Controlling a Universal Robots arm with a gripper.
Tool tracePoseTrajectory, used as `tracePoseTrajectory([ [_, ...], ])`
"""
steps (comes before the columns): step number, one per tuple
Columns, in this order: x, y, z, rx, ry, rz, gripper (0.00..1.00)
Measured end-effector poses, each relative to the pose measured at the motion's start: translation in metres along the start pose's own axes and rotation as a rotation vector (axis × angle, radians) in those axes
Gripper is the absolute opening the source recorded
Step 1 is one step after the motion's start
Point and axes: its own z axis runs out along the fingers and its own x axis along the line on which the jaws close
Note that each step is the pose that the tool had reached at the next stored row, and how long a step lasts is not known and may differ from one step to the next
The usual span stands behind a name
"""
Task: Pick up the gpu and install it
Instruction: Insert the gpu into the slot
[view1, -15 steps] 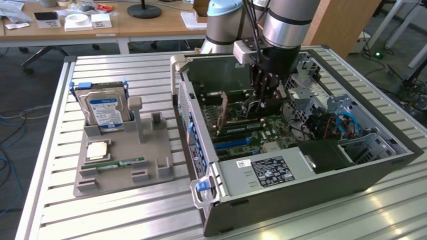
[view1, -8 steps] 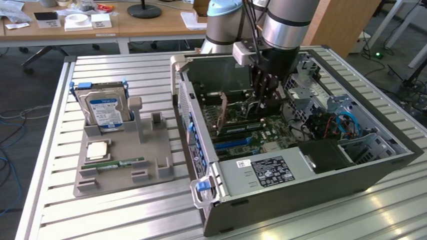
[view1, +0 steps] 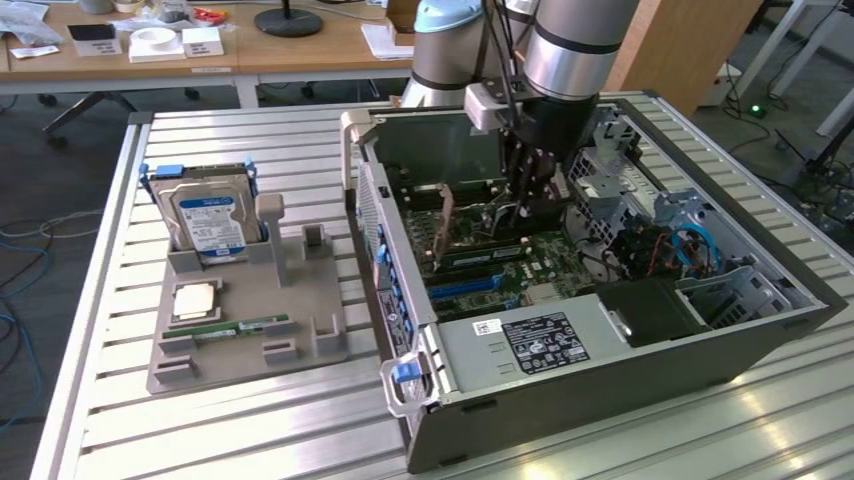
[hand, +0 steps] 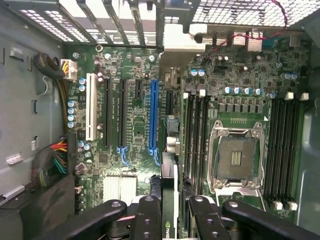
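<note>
Slotted aluminium tabletop (view1: 240, 140) carries an open computer case (view1: 601, 400) lying on its side, with a grey parts tray (view1: 180, 375) just beside it on the exterior view's left, a hard drive (view1: 211, 225) standing in the tray. The arm reaches down into the case, and its gripper (view1: 530, 205) hangs low over the motherboard (hand: 135, 135). In the wrist view the fingers (hand: 149, 220) stand narrow, pinched on the two flat faces of the gpu (hand: 170, 180), which is seen edge-on as a thin dark strip between them. The card is inside the case, above the board, between the blue slot (hand: 153, 115) and the black memory slots (hand: 197, 135); whether its lower edge touches a slot I cannot tell. It stands on edge, square to the board, and its long axis runs parallel with the blue slot. I judge that the contact edge faces down toward the board; which end carries the bracket is hidden. The card looks light and stiff, yet fragile. It is a thin board with small parts on one face, so a hard squeeze or a sideways twist could flex it or shear something off. The sound hold is the present one, flat on both faces near the upper edge and about mid-length, clear of the contacts. The black face may be smooth, so it could slide in the grip if pushed off-line.
</note>
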Motion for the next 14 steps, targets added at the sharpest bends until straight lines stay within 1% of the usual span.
tracePoseTrajectory([
  [3,0.0000,0.0000,0.0002,0.0002,-0.0001,0.008,0.26],
  [14,0.0000,0.0001,0.0008,0.0004,-0.0003,0.009,0.26],
])
